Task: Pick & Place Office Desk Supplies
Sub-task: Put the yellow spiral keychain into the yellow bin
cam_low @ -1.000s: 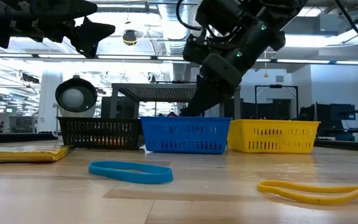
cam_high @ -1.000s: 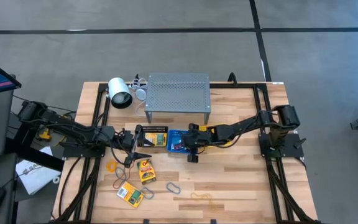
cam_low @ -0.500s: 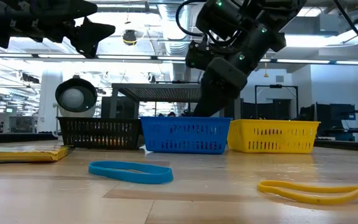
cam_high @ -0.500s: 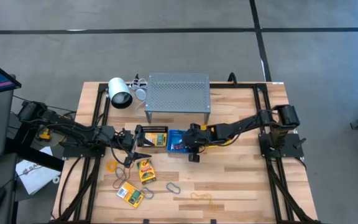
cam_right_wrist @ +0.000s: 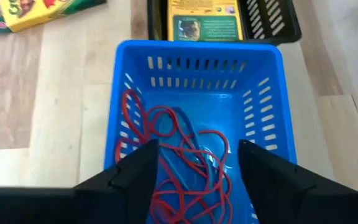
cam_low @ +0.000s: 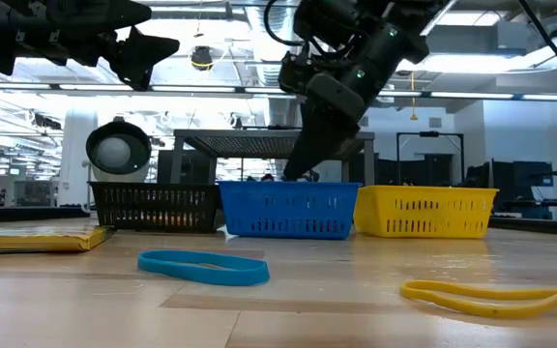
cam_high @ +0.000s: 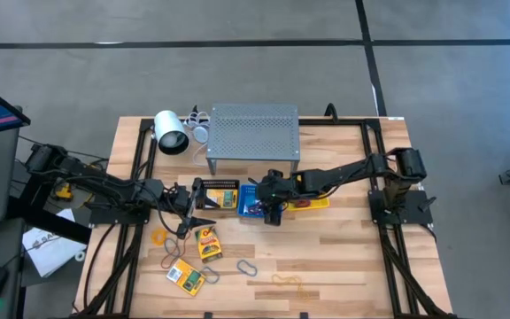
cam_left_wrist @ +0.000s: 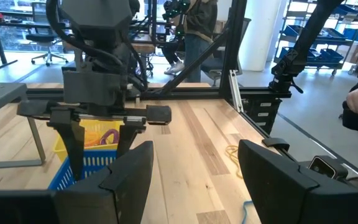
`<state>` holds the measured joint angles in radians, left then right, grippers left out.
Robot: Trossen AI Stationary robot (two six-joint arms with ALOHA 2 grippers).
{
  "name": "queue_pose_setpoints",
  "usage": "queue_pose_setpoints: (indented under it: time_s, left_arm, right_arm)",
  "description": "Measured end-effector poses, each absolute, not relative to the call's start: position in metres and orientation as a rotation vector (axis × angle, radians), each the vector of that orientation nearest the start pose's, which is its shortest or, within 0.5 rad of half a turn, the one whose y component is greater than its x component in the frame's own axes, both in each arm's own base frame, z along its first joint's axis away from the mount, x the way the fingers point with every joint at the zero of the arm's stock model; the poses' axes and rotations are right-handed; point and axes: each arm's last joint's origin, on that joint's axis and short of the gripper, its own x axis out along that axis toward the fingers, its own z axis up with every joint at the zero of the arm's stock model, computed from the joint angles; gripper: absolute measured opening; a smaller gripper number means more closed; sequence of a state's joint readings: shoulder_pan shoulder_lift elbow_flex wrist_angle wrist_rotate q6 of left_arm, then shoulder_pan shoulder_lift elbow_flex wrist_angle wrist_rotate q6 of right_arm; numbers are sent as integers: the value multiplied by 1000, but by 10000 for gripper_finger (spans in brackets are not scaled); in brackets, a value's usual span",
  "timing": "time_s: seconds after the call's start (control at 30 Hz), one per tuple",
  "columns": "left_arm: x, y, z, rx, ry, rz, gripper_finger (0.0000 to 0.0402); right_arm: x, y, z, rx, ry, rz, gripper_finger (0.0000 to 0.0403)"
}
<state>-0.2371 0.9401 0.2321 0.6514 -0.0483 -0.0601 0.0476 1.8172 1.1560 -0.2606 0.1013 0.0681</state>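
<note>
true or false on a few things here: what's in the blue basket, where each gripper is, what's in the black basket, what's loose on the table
1. The blue basket holds red and blue bands. True.
2. The right gripper is shut on a crayon pack. False: it is open above the blue basket, holding nothing.
3. The black basket is empty. False: a flat yellow-and-green pack lies in it.
4. The left gripper hangs open, clear of the tabletop. True.
5. A blue band and a yellow band lie loose on the table. True.
6. The yellow basket sits between the black and blue ones. False: the blue one is in the middle.
</note>
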Motion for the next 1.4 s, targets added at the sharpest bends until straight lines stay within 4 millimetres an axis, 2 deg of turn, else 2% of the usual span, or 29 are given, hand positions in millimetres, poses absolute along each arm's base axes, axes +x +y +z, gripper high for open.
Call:
queue_pose_setpoints:
  time_s: [0.23,0.47,0.67,0.93,1.07,1.27,1.4]
  left_arm:
    - [181,-42,198,-51,62,-187,232]
    - [181,-42,198,-50,60,-187,232]
    - [181,-42,199,-51,50,-186,232]
    - [181,-42,202,-55,21,-187,232]
    - [181,-42,201,-54,25,-187,232]
    - [181,-42,200,-60,38,-182,232]
    - [181,-42,201,-64,25,-184,232]
  right_arm:
    - [379,20,189,-48,873,-48,209]
    - [383,33,223,-91,648,2,206]
    - [379,31,245,-81,558,-7,205]
    - [380,31,247,-71,528,-10,205]
    - [385,32,246,14,489,-24,205]
    - [391,36,263,40,311,94,205]
    - [388,39,282,44,196,197,205]
